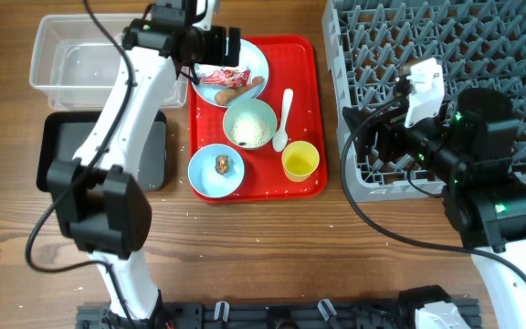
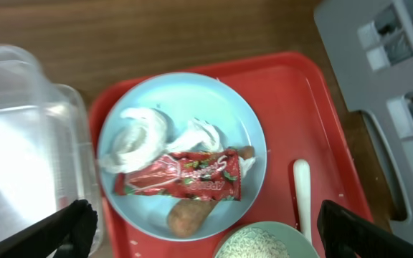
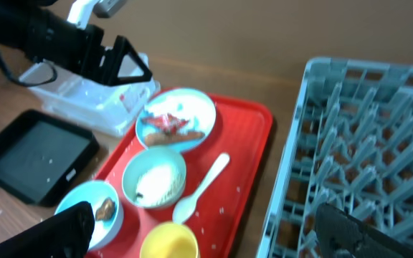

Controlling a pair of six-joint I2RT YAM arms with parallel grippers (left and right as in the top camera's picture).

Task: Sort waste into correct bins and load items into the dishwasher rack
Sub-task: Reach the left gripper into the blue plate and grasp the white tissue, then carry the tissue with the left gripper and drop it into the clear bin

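Observation:
A pale blue plate (image 1: 256, 57) at the back of the red tray holds a red wrapper (image 2: 181, 175), a crumpled white tissue (image 2: 138, 136) and an orange-brown stick (image 2: 192, 215). My left gripper (image 1: 229, 44) hovers open above the plate (image 2: 149, 93), holding nothing. A bowl of rice (image 1: 249, 123), a bowl with a brown lump (image 1: 217, 170), a yellow cup (image 1: 299, 161) and a white spoon (image 1: 284, 119) stand on the tray. My right gripper (image 1: 382, 137) is open and empty over the left edge of the grey rack (image 1: 482, 46). The clear bin (image 1: 71, 64) and black bin (image 1: 80, 151) lie at the left.
The red tray (image 1: 310, 100) sits between the bins and the rack. Loose rice grains are scattered on it. Bare wooden table lies in front. The rack (image 3: 364, 143) fills the right side of the right wrist view.

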